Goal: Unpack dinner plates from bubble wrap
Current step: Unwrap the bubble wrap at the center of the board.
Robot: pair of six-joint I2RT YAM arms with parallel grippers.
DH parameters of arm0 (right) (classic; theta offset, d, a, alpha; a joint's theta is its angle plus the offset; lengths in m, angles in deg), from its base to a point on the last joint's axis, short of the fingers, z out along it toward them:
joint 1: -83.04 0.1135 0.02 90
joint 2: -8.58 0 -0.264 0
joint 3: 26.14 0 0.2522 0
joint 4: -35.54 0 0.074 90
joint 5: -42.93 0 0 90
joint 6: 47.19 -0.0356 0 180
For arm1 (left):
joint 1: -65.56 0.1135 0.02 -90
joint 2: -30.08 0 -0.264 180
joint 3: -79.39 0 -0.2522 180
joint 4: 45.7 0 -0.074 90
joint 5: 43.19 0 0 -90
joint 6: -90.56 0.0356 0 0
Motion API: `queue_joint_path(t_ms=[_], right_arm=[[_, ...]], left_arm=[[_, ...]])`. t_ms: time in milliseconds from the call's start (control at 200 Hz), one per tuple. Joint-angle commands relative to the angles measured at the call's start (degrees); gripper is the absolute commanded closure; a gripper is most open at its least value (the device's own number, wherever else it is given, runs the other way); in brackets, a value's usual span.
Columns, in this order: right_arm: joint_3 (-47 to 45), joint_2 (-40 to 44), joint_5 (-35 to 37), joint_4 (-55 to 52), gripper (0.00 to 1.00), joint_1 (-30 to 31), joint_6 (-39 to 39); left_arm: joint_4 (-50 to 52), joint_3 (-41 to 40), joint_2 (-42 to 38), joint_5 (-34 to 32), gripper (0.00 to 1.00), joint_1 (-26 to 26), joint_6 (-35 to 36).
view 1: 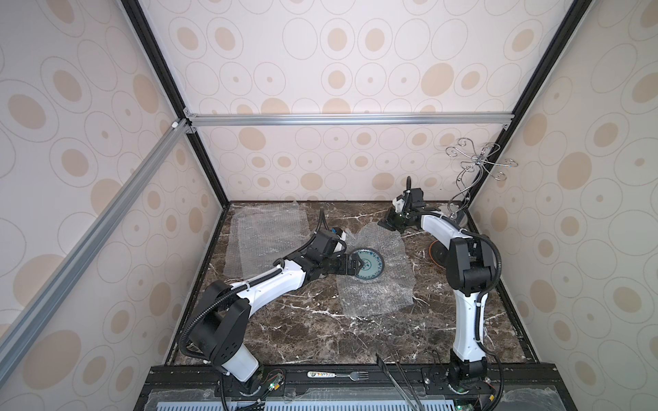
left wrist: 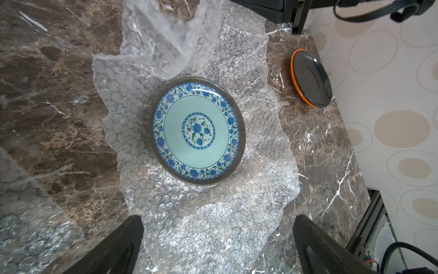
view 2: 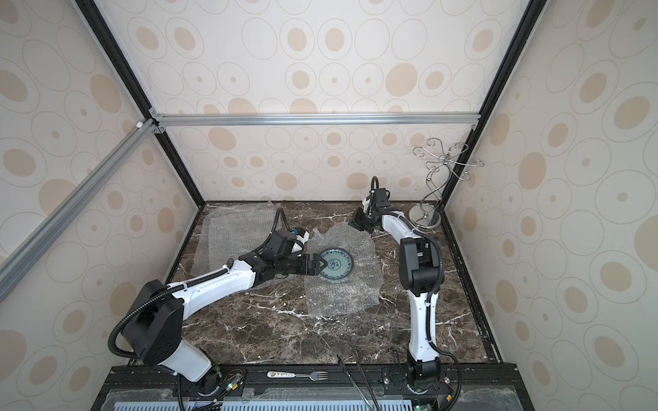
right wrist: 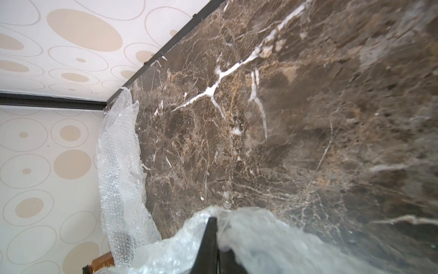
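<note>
A flowered plate (view 1: 370, 265) (view 2: 337, 264) (left wrist: 195, 131) lay face up in the middle of the counter (view 1: 320, 331), resting on an opened bubble wrap sheet (view 1: 377, 297) (view 2: 341, 300) (left wrist: 189, 213) whose ragged edges spread past the plate's rim on every side. The left end effector (view 1: 359, 266) (left wrist: 218, 218) stood at the plate's left edge with its jaws spread wide and nothing between them. The right end effector (view 1: 386, 224) (view 2: 356, 224) was closed on the sheet's far corner, with the plastic bunched around its tip in the right wrist view.

To the right, an orange-rimmed plate (view 1: 437, 254) (left wrist: 310, 78) sat close to the right wall, partly hidden by the right arm. A strip of bare counter separated it from the sheet. Spare sheets (view 1: 270, 235) (view 2: 238, 231) lay flat at the far left, reaching the counter's far edge. A wire stand (view 1: 461, 219) (view 2: 425, 219) occupied the far right corner. Most of the near half of the counter was bare stone.
</note>
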Motion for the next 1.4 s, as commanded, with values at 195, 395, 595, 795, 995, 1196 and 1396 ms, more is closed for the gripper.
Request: queue_joint_path(t_ms=[195,395,595,795,995,1196,1396], right_arm=[[7.2,-4.1,0.9,-4.6,0.8,0.3,2.6],[10.0,-3.0,0.4,-5.2,0.67,0.2,2.8],[9.4,3.1,0.4,-6.8,0.63,0.2,4.6],[2.0,10.8,-0.4,-6.9,0.61,-0.1,5.6],[-8.2,18.8,-1.4,-6.5,0.6,-1.6,6.4],[-18.1,24.4,-1.2,-6.7,0.58,-4.0,8.0],[-24.9,25.9,-2.1,-5.3,0.58,-4.0,8.7]], left_arm=[[1.4,5.9,3.1,0.2,0.0,-0.8,1.6],[-2.7,9.7,6.0,3.7,0.0,-0.9,-1.5],[-4.5,14.8,11.5,5.4,0.0,-0.9,-1.3],[-4.4,20.4,18.2,6.3,0.0,-0.6,0.8],[-5.8,21.5,20.6,7.5,0.0,1.2,2.6],[-5.4,22.6,23.2,9.3,0.0,3.1,3.9],[-5.7,25.0,25.4,12.4,0.0,5.0,2.4]])
